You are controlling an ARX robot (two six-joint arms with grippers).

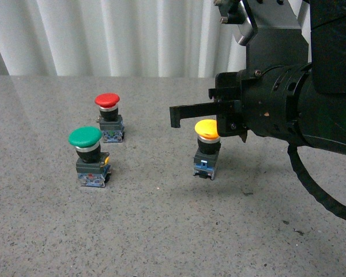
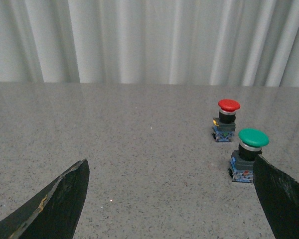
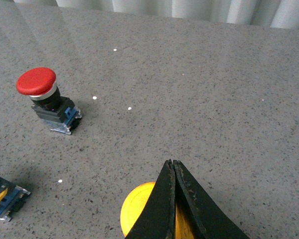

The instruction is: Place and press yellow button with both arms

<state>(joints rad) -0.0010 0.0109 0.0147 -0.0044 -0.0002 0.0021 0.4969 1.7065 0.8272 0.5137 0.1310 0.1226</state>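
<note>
Where the yellow button sits: the yellow button [image 1: 207, 138] stands upright on the grey speckled tabletop [image 1: 161, 231]. It is well apart from the green-capped switch [image 1: 85, 137] and the red-capped switch [image 1: 107, 101], both off to the robot's left. Set alone like that, I'd say, an arm can come down on it without knocking the others.
Right gripper: the right gripper [image 3: 172, 164] has its fingers pressed together into one blade and holds nothing. The blade lies across the yellow cap, tips reaching just past it. Closed fingers make a firm pusher, which suits pressing.
Contact: from where I stand, the blade's underside sits level with the cap's top. Whether it actually bears down, I cannot tell.
Left gripper: the left gripper [image 2: 172, 209] is spread wide and empty, low over bare table, with the green-capped switch just beside one finger. It is out of the front view and looks parked clear of the press.
Step in hand: placing looks done, and the press is under way or about to be.
Risk: an off-centre push could tip the tall, narrow switch.
</note>
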